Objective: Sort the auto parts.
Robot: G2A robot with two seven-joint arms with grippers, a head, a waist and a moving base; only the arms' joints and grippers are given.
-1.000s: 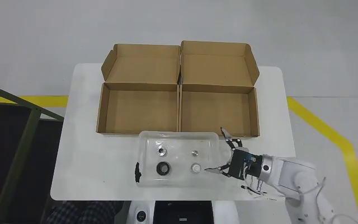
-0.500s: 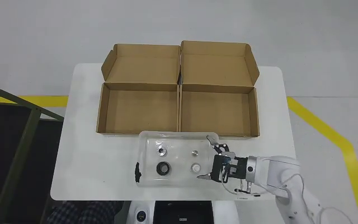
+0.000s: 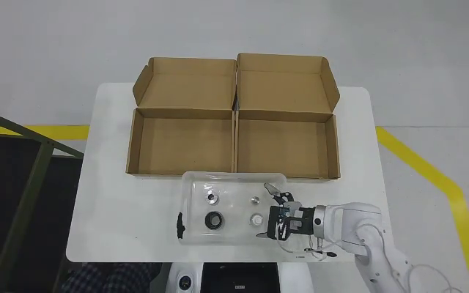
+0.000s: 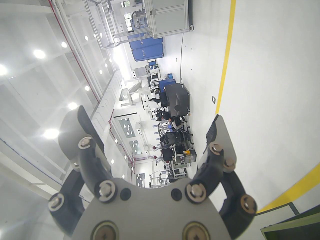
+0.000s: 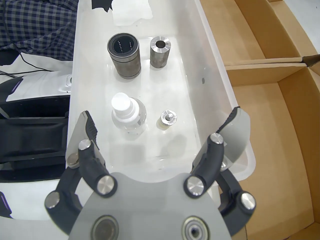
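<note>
bin (image 3: 227, 173): four parts (image 5: 123, 58) inside | left box (image 3: 181, 146), right box (image 3: 286, 146): adjoining, behind bin

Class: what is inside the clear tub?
Four upright parts: a linear bearing, a steel sleeve, a white-capped clear part, a small metal stud. The right pincer covers the near end of the tub.

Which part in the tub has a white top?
The clear part, with its white cap. The dark cylinder, grey sleeve and small stud are all metal-coloured.
</note>
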